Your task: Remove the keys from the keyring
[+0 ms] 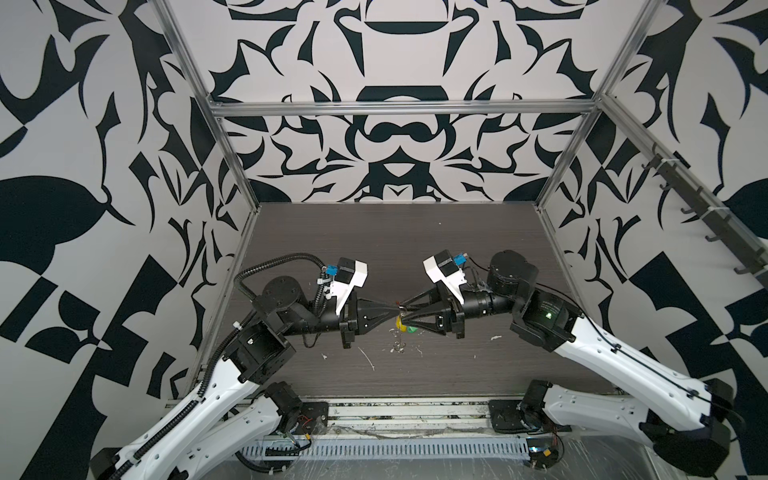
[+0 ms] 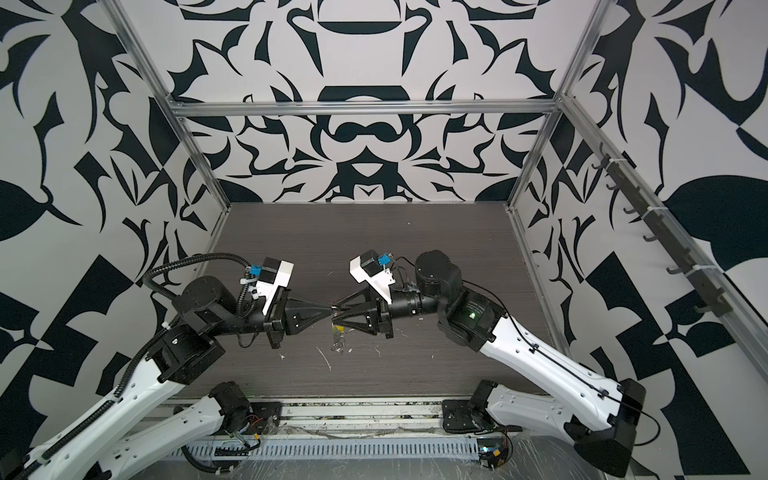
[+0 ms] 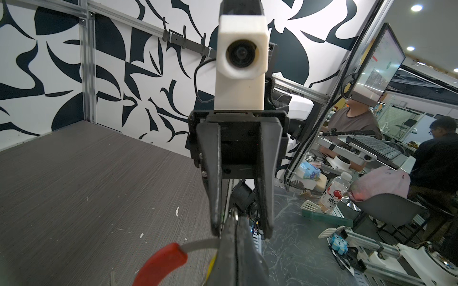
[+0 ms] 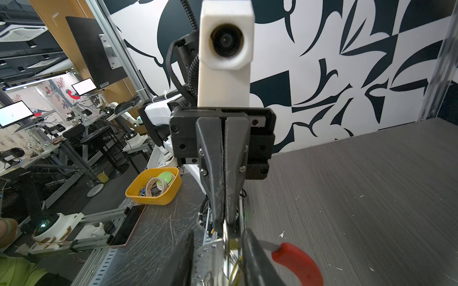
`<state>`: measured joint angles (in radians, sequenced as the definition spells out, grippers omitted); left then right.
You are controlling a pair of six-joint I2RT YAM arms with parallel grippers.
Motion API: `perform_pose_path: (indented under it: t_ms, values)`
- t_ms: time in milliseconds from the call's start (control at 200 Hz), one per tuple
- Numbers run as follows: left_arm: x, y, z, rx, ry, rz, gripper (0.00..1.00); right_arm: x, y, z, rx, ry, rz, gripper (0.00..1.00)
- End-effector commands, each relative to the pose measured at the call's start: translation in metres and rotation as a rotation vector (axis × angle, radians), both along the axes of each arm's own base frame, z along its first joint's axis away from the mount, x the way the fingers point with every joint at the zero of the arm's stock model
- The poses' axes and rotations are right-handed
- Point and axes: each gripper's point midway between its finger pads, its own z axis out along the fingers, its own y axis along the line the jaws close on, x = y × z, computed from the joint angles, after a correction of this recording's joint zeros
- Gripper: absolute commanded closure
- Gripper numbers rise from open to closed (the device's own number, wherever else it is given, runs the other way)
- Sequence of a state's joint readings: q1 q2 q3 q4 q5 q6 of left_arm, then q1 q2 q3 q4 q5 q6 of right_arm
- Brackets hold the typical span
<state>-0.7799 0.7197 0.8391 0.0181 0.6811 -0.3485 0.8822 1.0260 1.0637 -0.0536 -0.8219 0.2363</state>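
Keyring (image 3: 161,260): being pinched at its wire by the closed left gripper (image 4: 224,224).
Right gripper (image 1: 401,312): being closed around that pinch.
Keys (image 1: 400,323): being dangled just below.

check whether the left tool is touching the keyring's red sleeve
Apart. Left wrist view shows bare wire between the red sleeve and the shut left tool.

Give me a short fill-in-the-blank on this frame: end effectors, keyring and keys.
1. The left end effector is ___ on the keyring wire.
2. On the right end effector the jaws are ___.
3. The keyring's plastic sleeve is coloured ___.
4. In a top view ___ keys show: the yellow key and the green key.
Missing words: shut; closing; red; two.
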Motion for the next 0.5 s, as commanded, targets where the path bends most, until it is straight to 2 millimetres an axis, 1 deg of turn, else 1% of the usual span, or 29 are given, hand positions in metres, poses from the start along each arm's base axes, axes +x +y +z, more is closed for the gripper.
perform_pose_path:
  t_ms: [0,335,375,435,495]
  values:
    - [-0.0038,0.0040,0.0141,-0.035,-0.027,0.003,1.00,-0.0055,-0.0055,0.0184,0.043,-0.033,0.010,0.71]
    - [-0.0009,0.0047,0.0133,-0.035,-0.027,0.023,1.00,-0.0017,-0.0035,0.0107,0.021,-0.018,-0.005,0.90]
    - [-0.0008,0.0050,0.0135,-0.036,-0.027,0.026,1.00,-0.0010,-0.0034,0.0101,0.019,-0.017,-0.008,0.93]
    - [-0.0002,0.0053,0.0149,-0.037,-0.028,0.031,1.00,-0.0007,-0.0035,0.0099,0.018,-0.016,-0.010,1.00]
    - [0.0021,0.0057,0.0145,-0.035,-0.026,0.044,1.00,0.0006,-0.0038,0.0096,0.013,-0.016,-0.019,1.00]
